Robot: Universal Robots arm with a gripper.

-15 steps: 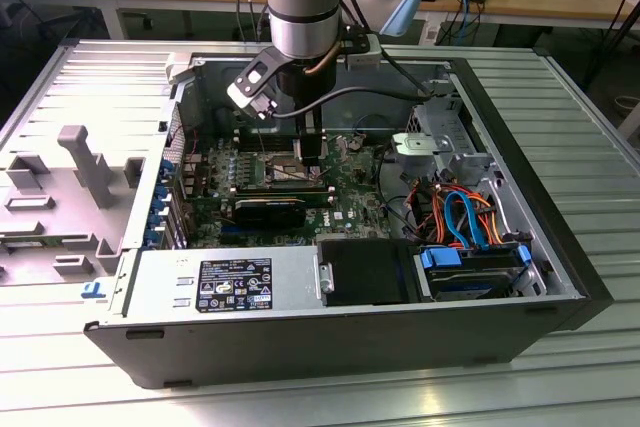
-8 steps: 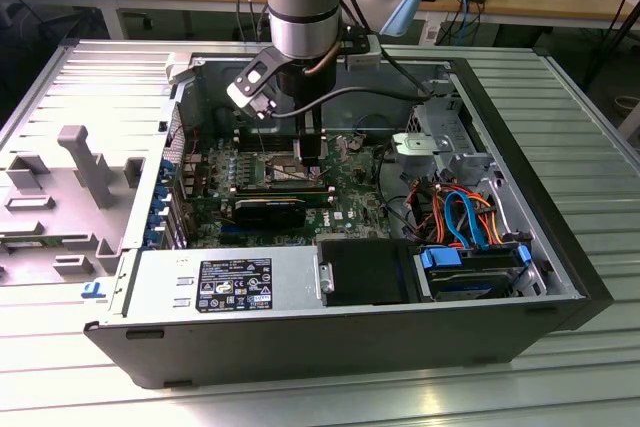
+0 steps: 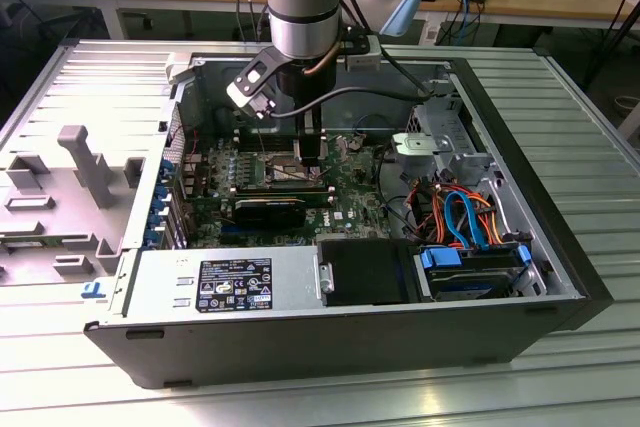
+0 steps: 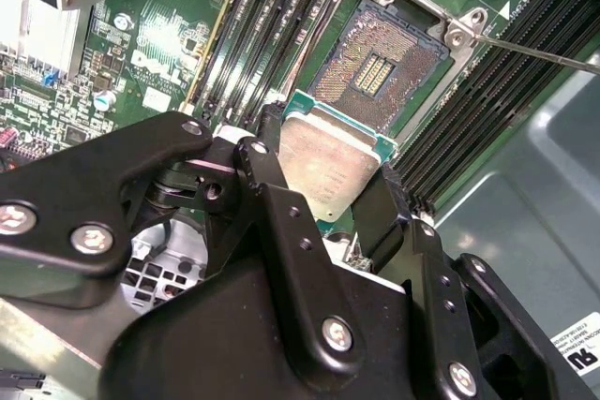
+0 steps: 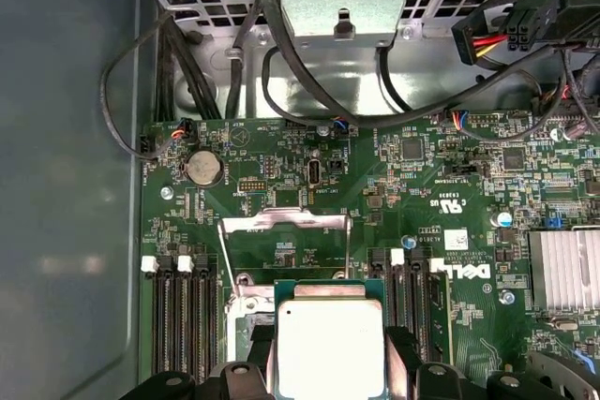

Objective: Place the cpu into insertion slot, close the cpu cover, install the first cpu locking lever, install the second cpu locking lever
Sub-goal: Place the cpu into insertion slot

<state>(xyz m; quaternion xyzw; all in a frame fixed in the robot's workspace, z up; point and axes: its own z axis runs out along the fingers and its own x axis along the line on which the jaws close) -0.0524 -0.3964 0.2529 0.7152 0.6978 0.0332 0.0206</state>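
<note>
My gripper [image 4: 325,196] is shut on the cpu [image 4: 330,168], a flat square chip with a silvery top on a green edge, held by two opposite sides between the black fingers [image 4: 265,175]. The cpu [image 5: 330,348] hangs just above the board beside the insertion slot [image 4: 378,61], which lies open with its gold contact field bare. The cpu cover [image 5: 285,222], a thin silver frame, stands raised behind the slot. A thin locking lever [image 4: 536,51] sticks out unlatched past the slot's corner. In the exterior view the gripper [image 3: 312,155] is down inside the computer case over the motherboard [image 3: 345,209].
Black memory slots [image 4: 253,21] flank the socket on both sides. A silver heatsink [image 5: 564,271], a coin battery [image 5: 203,169] and loose cables [image 5: 309,91] lie near. The case holds a power supply [image 3: 225,282], a drive cage [image 3: 440,147] and orange and blue cables [image 3: 465,212].
</note>
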